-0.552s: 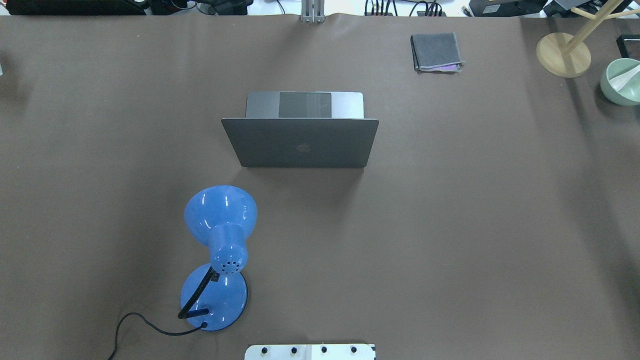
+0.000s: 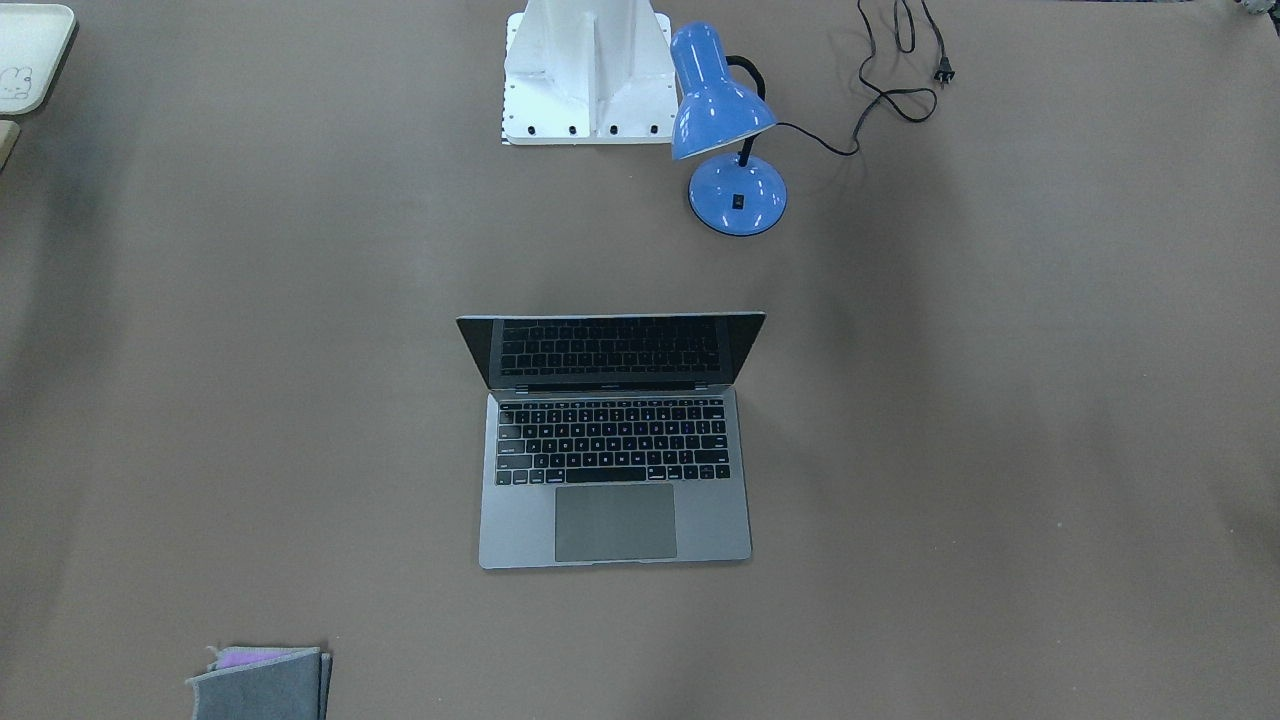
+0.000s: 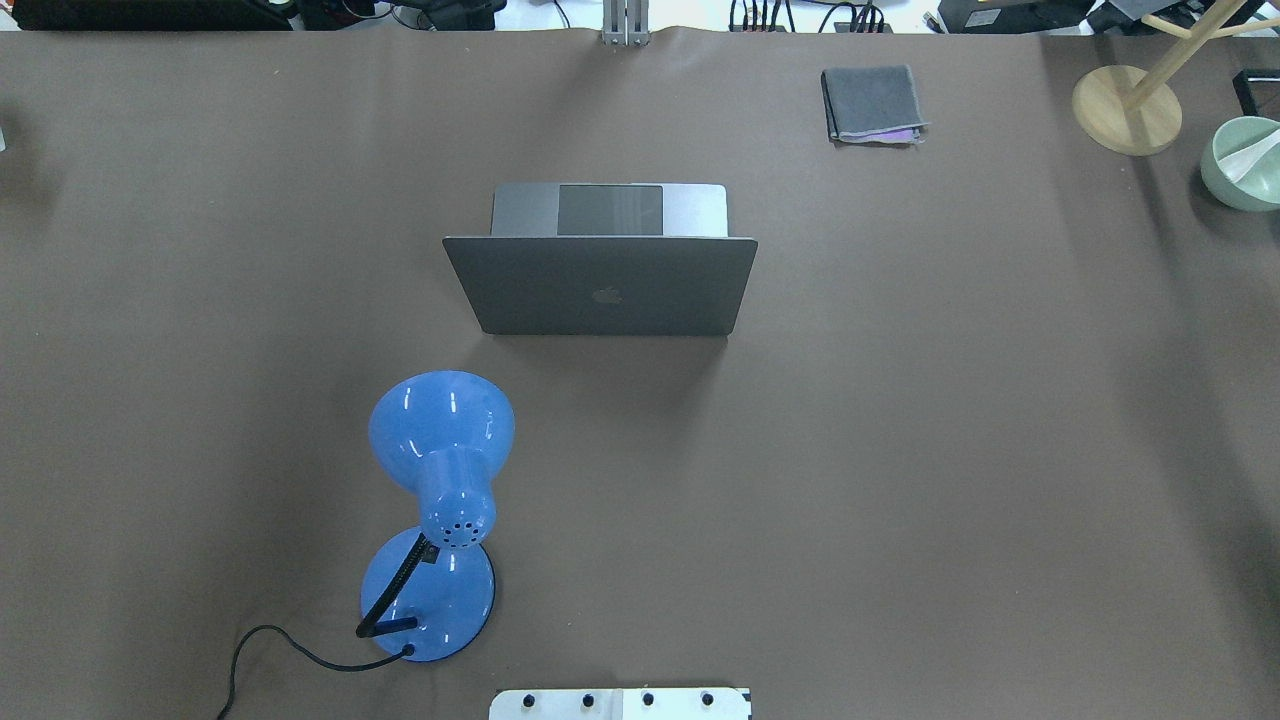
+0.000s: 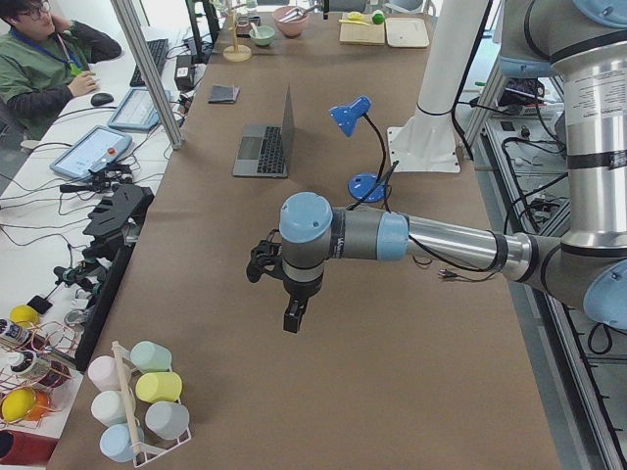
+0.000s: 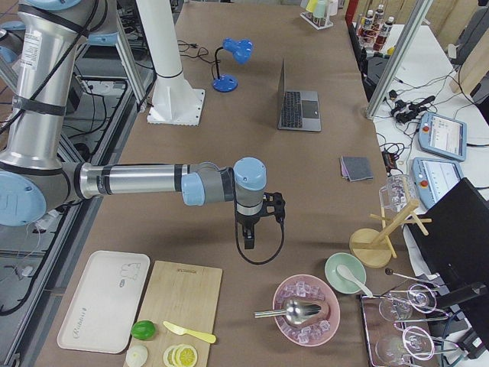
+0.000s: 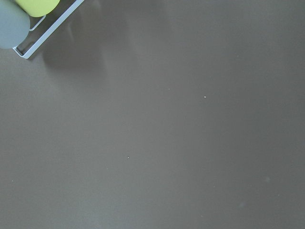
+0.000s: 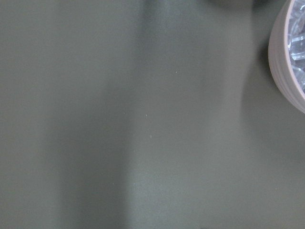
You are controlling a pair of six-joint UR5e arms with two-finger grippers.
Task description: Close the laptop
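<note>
As the laptop [image 3: 600,285] stays open, left gripper [image 4: 292,321] and right gripper [image 5: 248,241] widths: cannot tell.

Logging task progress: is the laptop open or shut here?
Open: the laptop has its lid raised off the base, with keyboard and trackpad exposed.

The laptop [image 3: 600,290] sits mid-bench [image 3: 1000,450], its lid's back facing the robot base [image 3: 620,703]. The lamp [image 3: 442,450] stands between laptop and base, off to the robot's left. A folded cloth [image 3: 872,100] lies beyond the laptop, to the robot's right, well apart.
</note>
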